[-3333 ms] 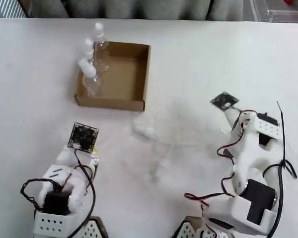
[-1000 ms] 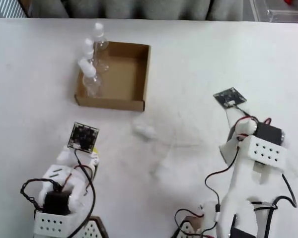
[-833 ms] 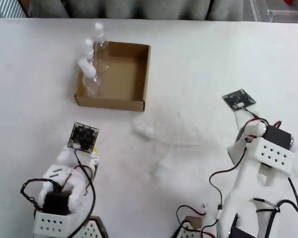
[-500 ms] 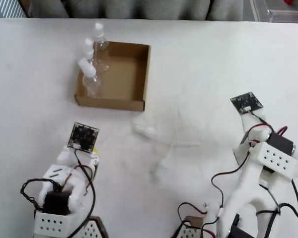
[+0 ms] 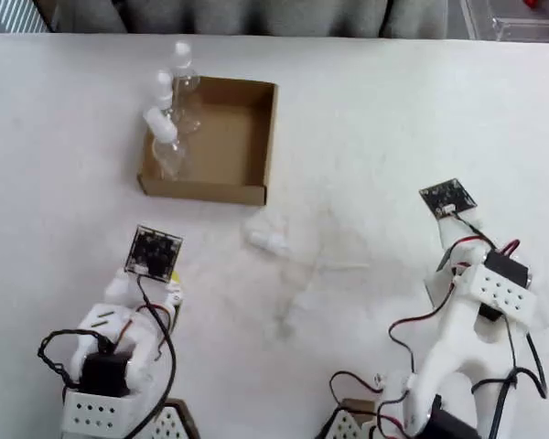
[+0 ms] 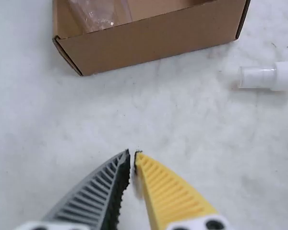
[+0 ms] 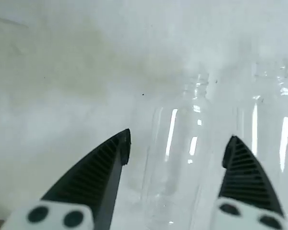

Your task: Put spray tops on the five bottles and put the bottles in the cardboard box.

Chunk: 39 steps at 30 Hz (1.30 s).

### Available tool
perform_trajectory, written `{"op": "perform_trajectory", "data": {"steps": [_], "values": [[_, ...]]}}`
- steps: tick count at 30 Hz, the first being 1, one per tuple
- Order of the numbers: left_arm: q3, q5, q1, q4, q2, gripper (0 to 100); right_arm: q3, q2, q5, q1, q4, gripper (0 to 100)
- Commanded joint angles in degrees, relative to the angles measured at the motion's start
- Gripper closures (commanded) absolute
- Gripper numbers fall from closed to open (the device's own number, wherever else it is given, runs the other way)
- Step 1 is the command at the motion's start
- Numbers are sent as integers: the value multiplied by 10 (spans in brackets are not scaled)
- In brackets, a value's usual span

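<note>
The cardboard box sits at the back left of the table, and three clear bottles with white spray tops stand along its left wall. A loose spray top lies on the table in front of the box. In the left wrist view the box lies ahead and the spray top off to one side. My left gripper is shut and empty, low over the table. My right gripper is open around one uncapped clear bottle. A second uncapped bottle stands beside it.
The left arm sits folded at the front left edge. The right arm stands at the front right. A thin dip tube lies on the white table between them.
The right arm has swung to the right and stretched out, carrying its wrist towards the table's right side. The left arm, the box and the loose spray top have stayed put.
</note>
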Motion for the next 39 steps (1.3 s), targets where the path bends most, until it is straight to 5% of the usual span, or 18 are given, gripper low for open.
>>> {"op": "perform_trajectory", "data": {"steps": [1,10,22,39], "values": [[-2,-6,6,-16,-2,976,-38,34,6,7,-7,816],[-2,-6,6,-16,-2,976,-56,65,15,7,-6,735],[-2,-6,6,-16,-2,976,-56,70,173,36,-5,700],[-2,-6,6,-16,-2,976,-53,79,208,33,-5,700]]}}
